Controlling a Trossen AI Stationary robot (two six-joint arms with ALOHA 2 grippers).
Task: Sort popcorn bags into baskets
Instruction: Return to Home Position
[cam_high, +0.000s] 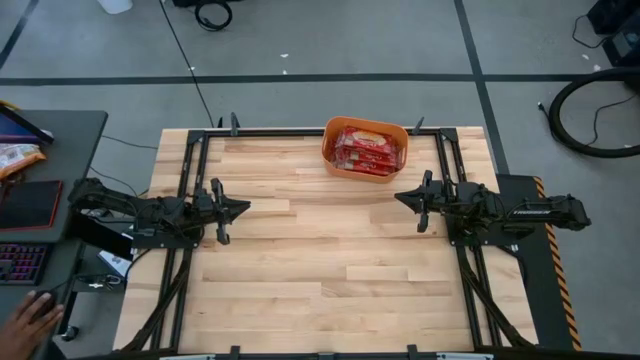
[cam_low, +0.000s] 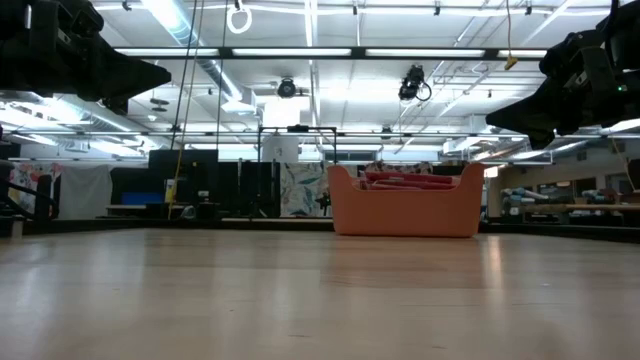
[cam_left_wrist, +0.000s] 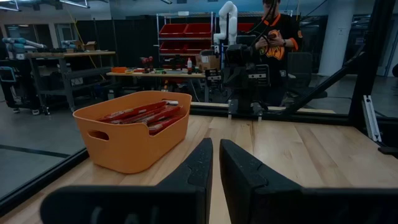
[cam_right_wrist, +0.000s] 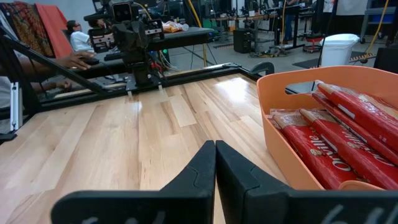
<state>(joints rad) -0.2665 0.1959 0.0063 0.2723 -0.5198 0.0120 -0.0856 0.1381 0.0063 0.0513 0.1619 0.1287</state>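
Note:
An orange basket (cam_high: 329, 143) stands on the table at the middle of its far edge. Several red popcorn bags (cam_high: 366, 149) lie inside it, leaning on one another; they also show in the left wrist view (cam_left_wrist: 144, 115) and the right wrist view (cam_right_wrist: 336, 146). My left gripper (cam_high: 246, 208) hovers level over the table's left side, shut, with only a thin slit between its fingers (cam_left_wrist: 216, 148). My right gripper (cam_high: 399, 198) hovers level over the right side, its fingers shut together (cam_right_wrist: 215, 147). Both point toward the table's middle and hold nothing.
Black frame rails (cam_high: 300, 131) run along the table's far and side edges. Bare wood fills the table's middle and near half. Left of the table stand a desk with a keyboard (cam_high: 20, 265) and an orange snack bag (cam_high: 15, 157); a person's hand (cam_high: 30, 318) rests there.

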